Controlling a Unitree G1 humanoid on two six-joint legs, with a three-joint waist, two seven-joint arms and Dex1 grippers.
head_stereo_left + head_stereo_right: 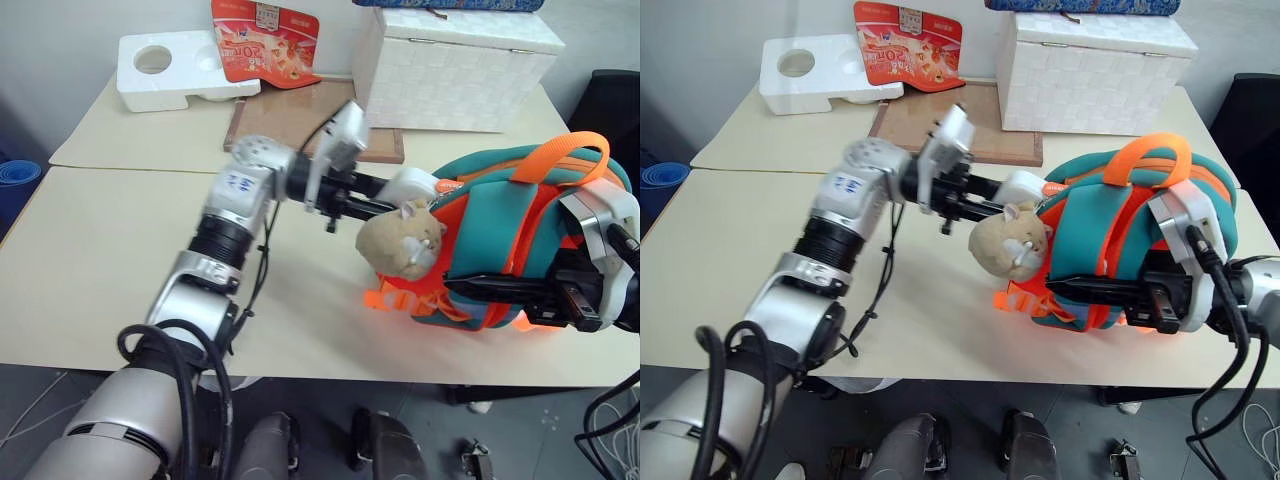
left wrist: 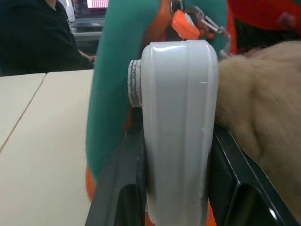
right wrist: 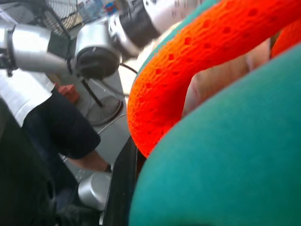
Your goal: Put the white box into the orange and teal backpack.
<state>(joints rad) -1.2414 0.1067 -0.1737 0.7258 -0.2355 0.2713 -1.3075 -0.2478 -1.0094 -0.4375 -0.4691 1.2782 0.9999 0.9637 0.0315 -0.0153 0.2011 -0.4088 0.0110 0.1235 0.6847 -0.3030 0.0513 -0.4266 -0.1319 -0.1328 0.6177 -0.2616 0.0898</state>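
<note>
Between the fingers of the left gripper (image 2: pixel 176 188) sits the white box (image 2: pixel 178 127), pinched on its two long sides, its rounded end pointing at the teal side of the orange and teal backpack (image 1: pixel 520 230). Beside these fingers, touching the box, is the tan plush toy (image 1: pixel 402 240). The right gripper (image 1: pixel 500 292) has its fingers pressed together on the front of the backpack, at the orange strap (image 3: pixel 197 61). I cannot see an open mouth of the backpack, or anything inside it. I think the box may push against the closed fabric or the toy and slip from the fingers, or shove the backpack along the worktop (image 1: pixel 100 270). Farther behind stands a closed white woven chest (image 1: pixel 455 70).
</note>
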